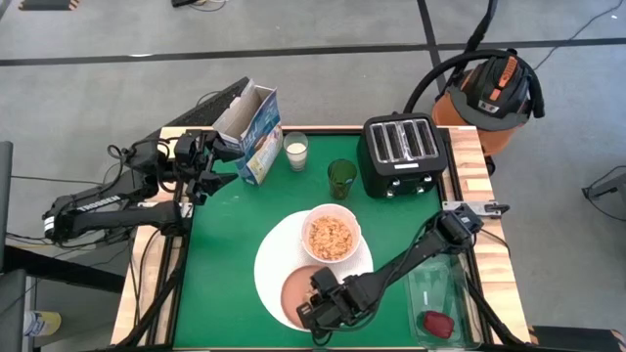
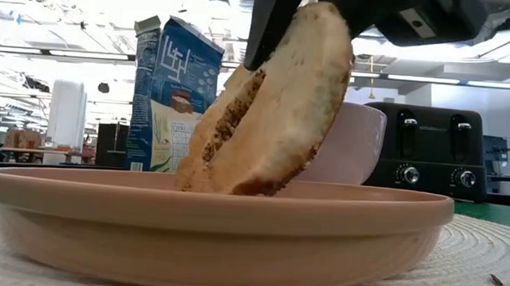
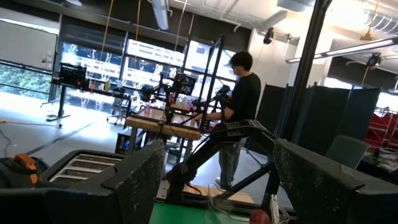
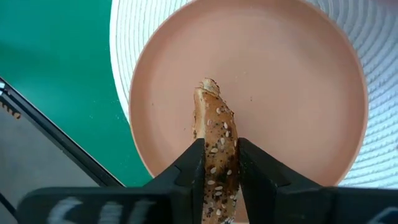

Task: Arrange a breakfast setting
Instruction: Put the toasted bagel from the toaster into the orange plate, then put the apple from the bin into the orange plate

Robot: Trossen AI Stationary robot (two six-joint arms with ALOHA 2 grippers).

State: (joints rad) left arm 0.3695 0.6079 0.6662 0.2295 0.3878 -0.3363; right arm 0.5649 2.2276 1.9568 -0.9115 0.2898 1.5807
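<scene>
My right gripper (image 4: 219, 149) is shut on the tan seeded bagel (image 2: 269, 109), which stands on edge over the small salmon-pink plate (image 1: 293, 286). That plate lies on the large white placemat (image 1: 266, 259), next to the white bowl (image 1: 331, 235) of cereal. My left gripper (image 3: 217, 180) is open and empty, in the air beside the blue cereal box (image 1: 256, 137) at the far left. The small dark-red item (image 1: 436, 323) lies in the clear tray. No spoon shows. My right gripper pinches the bagel's upper part (image 4: 217, 163) between its two fingers, one on each broad face. The fingers (image 2: 273, 23) come from above, pointing down. The bagel stands on edge and tilted. Its lower edge (image 2: 227, 187) dips behind the pink plate's rim, which hides whether it touches.
A black four-slot toaster (image 1: 401, 154) stands at the far right, with a green cup (image 1: 341, 177) and a glass of milk (image 1: 295, 150) beside it. The clear tray (image 1: 440, 298) sits at the near right. A person (image 3: 239, 106) stands in the room beyond.
</scene>
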